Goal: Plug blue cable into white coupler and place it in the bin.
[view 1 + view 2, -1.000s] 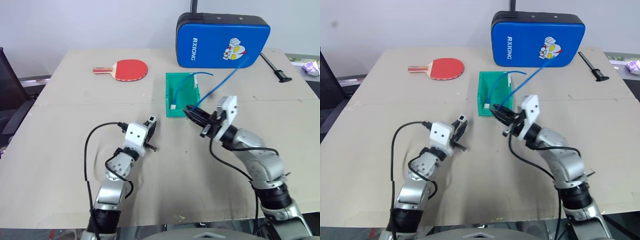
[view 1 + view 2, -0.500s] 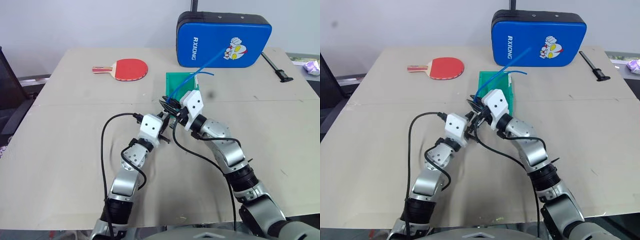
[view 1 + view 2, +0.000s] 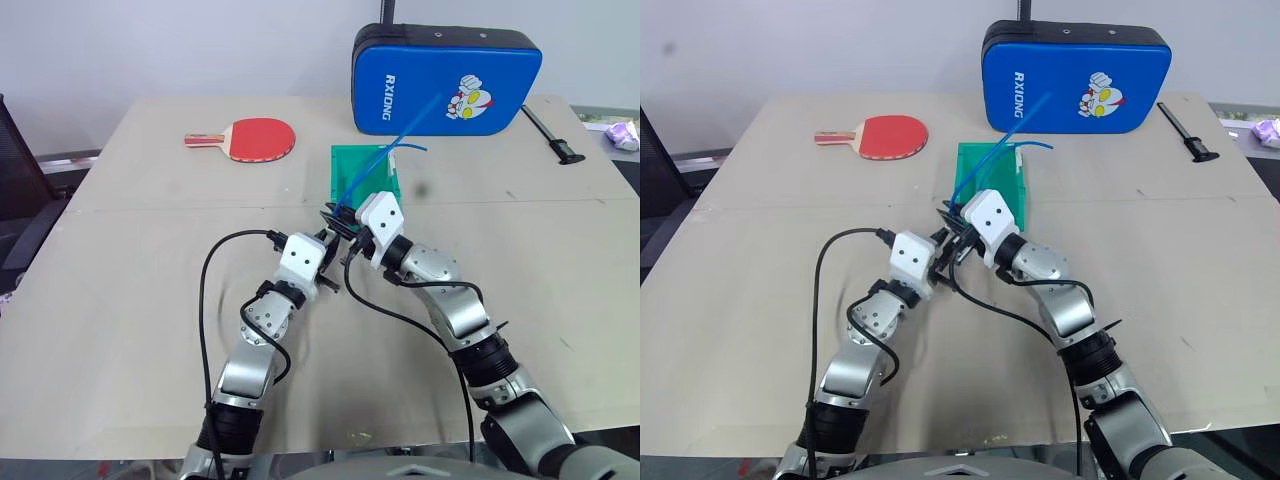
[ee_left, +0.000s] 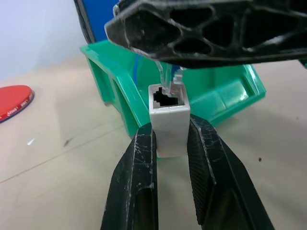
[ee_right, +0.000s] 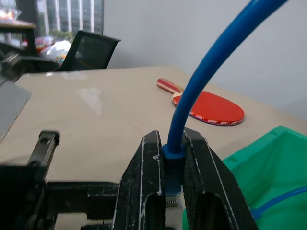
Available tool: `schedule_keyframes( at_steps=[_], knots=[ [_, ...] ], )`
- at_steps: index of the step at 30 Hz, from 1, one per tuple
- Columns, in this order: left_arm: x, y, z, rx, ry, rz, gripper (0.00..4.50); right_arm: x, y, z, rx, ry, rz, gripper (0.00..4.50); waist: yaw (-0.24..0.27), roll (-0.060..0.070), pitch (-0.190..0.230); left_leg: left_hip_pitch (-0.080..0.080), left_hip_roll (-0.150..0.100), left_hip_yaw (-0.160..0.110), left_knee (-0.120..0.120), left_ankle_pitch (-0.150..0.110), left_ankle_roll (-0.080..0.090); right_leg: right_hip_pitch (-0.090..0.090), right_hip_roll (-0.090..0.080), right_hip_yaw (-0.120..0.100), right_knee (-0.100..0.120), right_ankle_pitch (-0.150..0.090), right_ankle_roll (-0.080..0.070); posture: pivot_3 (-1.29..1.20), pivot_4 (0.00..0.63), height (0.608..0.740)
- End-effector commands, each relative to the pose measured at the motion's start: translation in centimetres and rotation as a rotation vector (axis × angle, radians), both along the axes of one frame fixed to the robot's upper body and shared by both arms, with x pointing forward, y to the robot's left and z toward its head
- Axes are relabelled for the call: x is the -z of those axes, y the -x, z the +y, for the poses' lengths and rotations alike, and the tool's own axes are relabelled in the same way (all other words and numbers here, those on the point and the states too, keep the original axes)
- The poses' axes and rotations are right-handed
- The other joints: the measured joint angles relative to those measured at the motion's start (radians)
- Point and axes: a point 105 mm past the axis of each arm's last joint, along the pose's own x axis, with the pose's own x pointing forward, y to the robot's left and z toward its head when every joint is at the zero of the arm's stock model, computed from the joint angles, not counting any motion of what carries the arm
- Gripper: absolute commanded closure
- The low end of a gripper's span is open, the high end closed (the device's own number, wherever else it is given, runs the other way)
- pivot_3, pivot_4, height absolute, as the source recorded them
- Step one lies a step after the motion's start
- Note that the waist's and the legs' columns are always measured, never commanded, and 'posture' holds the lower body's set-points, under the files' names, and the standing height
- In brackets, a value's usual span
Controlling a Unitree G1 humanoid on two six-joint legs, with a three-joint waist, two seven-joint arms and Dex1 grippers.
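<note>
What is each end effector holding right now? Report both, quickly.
Left end effector: shut on the white coupler.
Right end effector: shut on the blue cable just behind its plug.

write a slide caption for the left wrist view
Left end effector grips white coupler, clear plug poised at its socket.

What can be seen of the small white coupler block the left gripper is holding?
The small white plastic coupler block is a squarish cube with smooth, slightly glossy walls and one dark stepped socket opening in its end face. It is clamped by its sides between the left gripper's two black fingers, socket facing away from the wrist. The clear plug of the thin blue cable, held in the right gripper, sits just at the socket's edge, not seated.
</note>
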Motion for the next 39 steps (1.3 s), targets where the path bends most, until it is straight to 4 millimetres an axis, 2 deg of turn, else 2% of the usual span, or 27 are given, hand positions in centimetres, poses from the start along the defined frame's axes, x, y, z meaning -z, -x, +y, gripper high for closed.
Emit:
schedule_keyframes(
  at_steps=[1, 10, 18, 22, 26, 30, 35, 37, 39],
  knots=[
    [-2.5, 0.3, -0.7, 0.050, 0.030, -0.093, 4.22, 1.4, 0.2, 0.0, -0.012, 0.056, 0.013, 4.50, -0.001, 0.000, 0.000, 0.000, 0.000, 0.000, 0.000, 0.000, 0.000, 0.000, 0.000, 0.000, 0.000, 0.000, 0.000, 0.00, 0.150, 0.728],
    [-2.3, 1.0, -1.3, 0.112, 0.012, -0.081, 4.22, 1.8, -0.2, 0.1, 0.011, 0.056, 0.032, 4.50, -0.003, 0.000, 0.000, 0.000, 0.000, 0.000, 0.000, 0.000, 0.000, 0.000, 0.000, 0.000, 0.000, 0.000, 0.000, 0.00, 0.150, 0.728],
    [-2.2, 1.1, -1.1, 0.109, 0.013, -0.079, 4.22, 3.5, -0.9, -1.4, 0.062, 0.106, 0.092, 4.50, -0.005, 0.000, 0.000, 0.000, 0.000, 0.000, 0.000, 0.000, 0.000, 0.000, 0.000, 0.000, 0.000, 0.000, 0.000, 0.00, 0.150, 0.728],
    [-2.1, 1.1, -1.6, 0.133, 0.042, -0.058, 4.22, 5.7, 0.0, -1.4, 0.014, 0.158, 0.186, 4.50, -0.006, 0.000, 0.000, 0.000, 0.000, 0.000, 0.000, 0.000, 0.000, 0.000, 0.000, 0.000, 0.000, 0.000, 0.000, 0.00, 0.150, 0.728],
    [-1.9, 0.9, -2.2, 0.166, 0.076, -0.018, 4.22, 9.2, -0.1, -2.8, 0.079, 0.216, 0.303, 4.50, -0.008, 0.000, 0.000, 0.000, 0.000, 0.000, 0.000, 0.000, 0.000, 0.000, 0.000, 0.000, 0.000, 0.000, 0.000, 0.00, 0.150, 0.728],
    [-0.4, 1.2, -3.2, 0.234, 0.070, 0.067, 4.22, 11.9, 0.5, -3.6, 0.083, 0.239, 0.415, 4.50, -0.013, 0.001, -0.001, 0.001, 0.000, 0.000, 0.000, 0.000, 0.000, 0.001, 0.000, 0.000, 0.000, 0.000, 0.000, 0.00, 0.150, 0.728],
    [0.5, 0.9, -3.1, 0.230, 0.058, 0.094, 4.22, 13.5, 0.9, -3.7, 0.089, 0.233, 0.466, 4.50, -0.014, 0.004, -0.007, 0.003, 0.000, 0.000, 0.000, 0.000, 0.000, 0.003, 0.000, 0.000, 0.000, 0.000, 0.000, 0.00, 0.150, 0.728],
    [0.5, 0.6, -3.0, 0.225, 0.055, 0.094, 4.22, 14.6, 1.8, -3.6, 0.068, 0.253, 0.512, 4.50, -0.014, 0.007, -0.010, 0.004, 0.000, 0.000, 0.000, 0.000, 0.000, 0.004, 0.000, 0.000, 0.000, 0.000, 0.000, 0.00, 0.150, 0.728],
    [0.5, 0.6, -2.9, 0.224, 0.051, 0.092, 4.22, 14.2, 1.9, -3.3, 0.066, 0.219, 0.495, 4.50, -0.014, 0.009, -0.015, 0.004, 0.000, 0.000, 0.000, 0.000, 0.000, 0.004, 0.000, 0.000, 0.000, 0.000, 0.000, 0.00, 0.150, 0.728]
  ],
)
